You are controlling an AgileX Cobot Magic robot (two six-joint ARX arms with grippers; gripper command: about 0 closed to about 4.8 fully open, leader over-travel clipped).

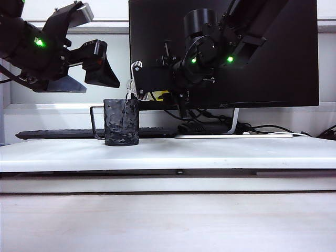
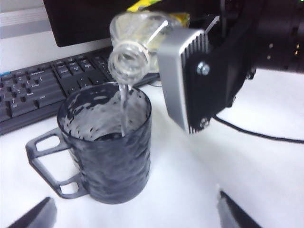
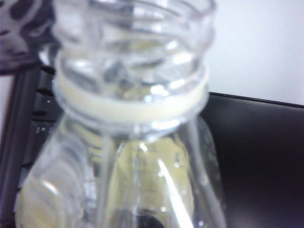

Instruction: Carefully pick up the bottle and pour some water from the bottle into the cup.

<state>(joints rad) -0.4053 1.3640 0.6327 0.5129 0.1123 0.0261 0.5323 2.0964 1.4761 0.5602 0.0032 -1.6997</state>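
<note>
The black dimpled cup [image 1: 122, 123] stands on the white table, its wire handle pointing left. My right gripper [image 1: 148, 90] is shut on the bottle [image 1: 155, 96], which is tipped nearly level with its open neck over the cup's rim. In the left wrist view a thin stream of water [image 2: 124, 102] runs from the bottle mouth [image 2: 127, 61] into the cup [image 2: 111, 152], and a silver finger [image 2: 183, 78] of the right gripper flanks the yellow label. The bottle [image 3: 133, 123] fills the right wrist view. My left gripper [image 1: 102, 63] hovers open, up and left of the cup, holding nothing.
A large black monitor [image 1: 273, 63] stands behind the cup. A black keyboard [image 1: 58, 134] lies in front of it, and cables [image 1: 262, 128] trail to the right. The table's front edge [image 1: 168, 170] runs across the exterior view.
</note>
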